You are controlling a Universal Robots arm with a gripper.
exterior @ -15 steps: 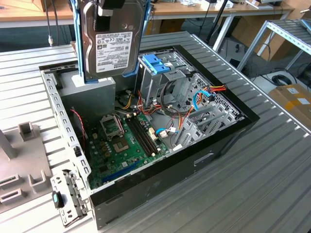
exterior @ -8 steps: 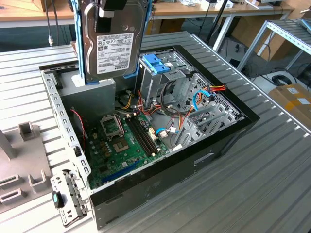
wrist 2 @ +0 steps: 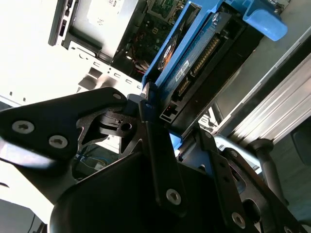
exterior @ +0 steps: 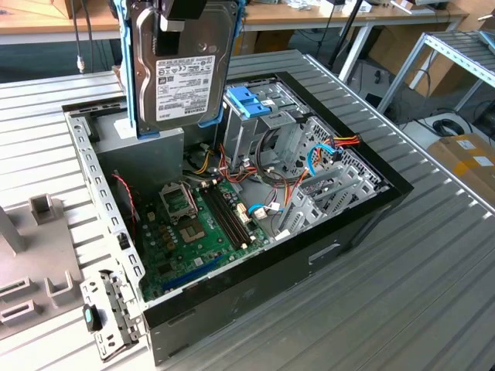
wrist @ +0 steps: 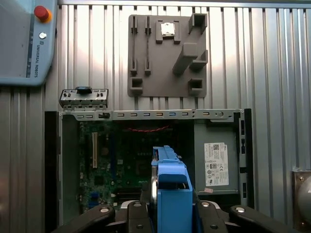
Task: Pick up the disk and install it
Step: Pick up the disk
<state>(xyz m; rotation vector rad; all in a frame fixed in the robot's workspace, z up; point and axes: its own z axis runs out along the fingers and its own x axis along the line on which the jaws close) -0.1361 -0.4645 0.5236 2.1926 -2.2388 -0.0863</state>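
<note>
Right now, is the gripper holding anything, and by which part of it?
Yes. The gripper clamps the disk by its upper end, so the disk hangs upright above the open computer case.

Exterior view: raised, off one corner of open computer case [exterior: 255, 290], facing obliquely down, mid-range, ribbed metal table [exterior: 402, 294] around it.
First wrist view: high above case, facing straight down past disk [wrist: 172, 194] edge onto motherboard [wrist: 104, 165], power-supply box [wrist: 216, 162], grey fixture plate [wrist: 167, 53].
Second wrist view: very close, tilted, sighting along gripper [wrist 2: 158, 109] links and disk edge.
All three share disk, case interior.
</note>
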